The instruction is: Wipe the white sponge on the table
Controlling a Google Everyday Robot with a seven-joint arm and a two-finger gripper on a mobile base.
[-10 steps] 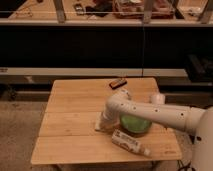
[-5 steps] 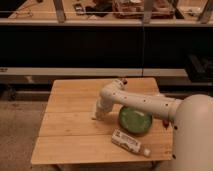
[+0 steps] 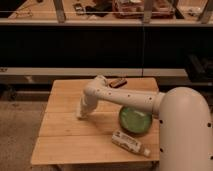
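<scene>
The gripper (image 3: 81, 113) stands tip-down on the left-middle of the wooden surface (image 3: 65, 142), left of the green bowl (image 3: 135, 120). The white sponge, not separable from its pale tip, is probably beneath it, and whether the grip is clenched cannot be told. Light, soft and squashy, the sponge likely wants pinching across its narrow sides, kept flat.

The gripper (image 3: 82, 114) is down low, left of the other things. Well to its right sits a round green bowl (image 3: 135, 120). Right of the gripper and nearer the camera lies a white labelled tube (image 3: 130, 143). Beyond the gripper, slightly right, rests a small dark flat object (image 3: 117, 82).
</scene>
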